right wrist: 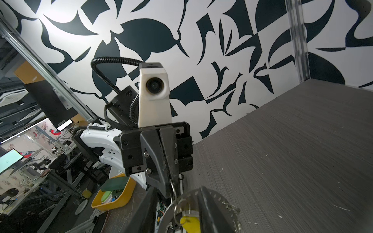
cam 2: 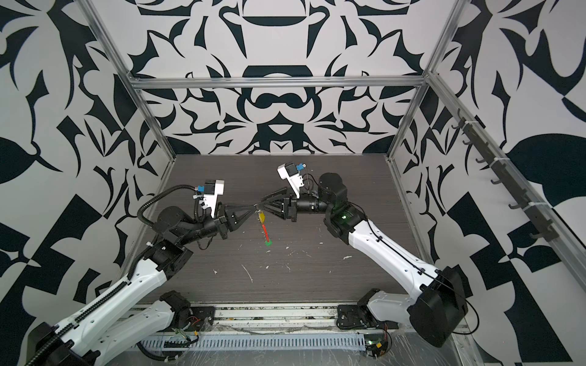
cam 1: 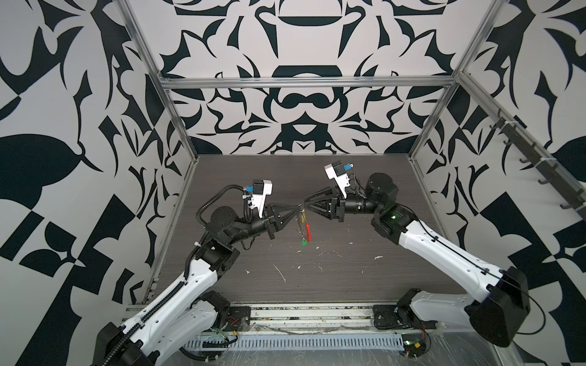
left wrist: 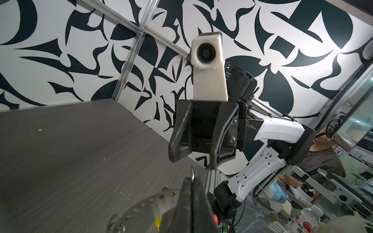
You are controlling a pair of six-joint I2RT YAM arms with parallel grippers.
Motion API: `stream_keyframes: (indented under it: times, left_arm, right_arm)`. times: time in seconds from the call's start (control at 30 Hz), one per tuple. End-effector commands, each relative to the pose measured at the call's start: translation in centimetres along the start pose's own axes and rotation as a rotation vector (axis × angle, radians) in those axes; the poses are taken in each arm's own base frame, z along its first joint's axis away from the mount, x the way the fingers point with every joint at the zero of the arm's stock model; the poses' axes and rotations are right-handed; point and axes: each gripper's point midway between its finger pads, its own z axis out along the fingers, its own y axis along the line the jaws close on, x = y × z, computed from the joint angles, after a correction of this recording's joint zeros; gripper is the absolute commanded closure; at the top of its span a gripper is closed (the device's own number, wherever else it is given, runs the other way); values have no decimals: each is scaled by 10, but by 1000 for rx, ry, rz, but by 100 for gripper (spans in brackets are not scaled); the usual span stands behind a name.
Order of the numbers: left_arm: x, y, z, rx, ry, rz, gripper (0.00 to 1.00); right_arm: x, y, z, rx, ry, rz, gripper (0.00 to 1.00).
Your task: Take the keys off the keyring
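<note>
In both top views the keyring hangs above the mid table from my left gripper [cam 1: 299,208] [cam 2: 254,208], which is shut on a small silver ring [left wrist: 192,173] at its top. The keyring's red sleeve [cam 1: 308,229] [cam 2: 265,233] points down. The green key [cam 1: 303,242] [cam 2: 268,243] dangles lowest and the yellow key [cam 1: 303,218] [cam 2: 261,216] sits near the top. My right gripper [cam 1: 305,205] [left wrist: 193,161] faces the left one tip to tip. In the right wrist view its jaws stand apart on either side of the yellow key [right wrist: 189,222] and the perforated grey hoop [right wrist: 220,199].
White flecks and scraps [cam 1: 280,272] lie scattered on the dark wood-grain table [cam 1: 364,285]. Aluminium frame posts [cam 1: 177,126] and patterned walls close in the back and sides. A cable duct [cam 1: 301,343] runs along the front edge between the arm bases.
</note>
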Motion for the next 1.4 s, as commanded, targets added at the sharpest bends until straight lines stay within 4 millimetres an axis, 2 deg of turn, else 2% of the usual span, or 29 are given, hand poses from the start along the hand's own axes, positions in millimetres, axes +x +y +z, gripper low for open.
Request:
stream_keyframes:
  times: [0.0, 0.47, 0.63, 0.73, 0.77, 0.8, 0.9, 0.97, 1.07, 1.17, 1.37]
  left_arm:
    - [-15, -12, 0, 28, -31, 53, 100]
    - [-14, -9, 1, 24, -29, 52, 100]
    - [-14, -7, 2, 18, -29, 42, 100]
    - [-15, -2, 3, -10, -23, 25, 100]
    - [-14, 0, 3, -25, -21, 23, 97]
    - [-15, 2, 2, -41, -22, 21, 83]
    - [-15, 6, -1, -74, -19, 13, 51]
    - [-16, 7, -1, -84, -7, 9, 44]
    - [-15, 4, 2, -74, 23, 8, 44]
    - [-14, 3, 4, -63, 44, 7, 50]
    - [-11, -8, 9, 9, 102, 9, 56]
  right_arm:
    - [0, 10, 0, -38, 4, -35, 68]
    - [8, 14, 4, -70, 33, -30, 87]
    - [8, 14, 4, -58, 32, -39, 100]
    - [8, 11, 0, -7, 34, -58, 100]
    - [9, 8, -2, 22, 40, -66, 100]
    - [8, 4, -5, 69, 40, -85, 100]
    - [9, -4, -13, 172, 56, -129, 100]
    - [10, -8, -17, 217, 72, -147, 100]
    - [12, -7, -20, 255, 96, -182, 100]
    - [11, -5, -22, 291, 111, -222, 100]
    - [4, 9, -25, 292, 125, -290, 100]
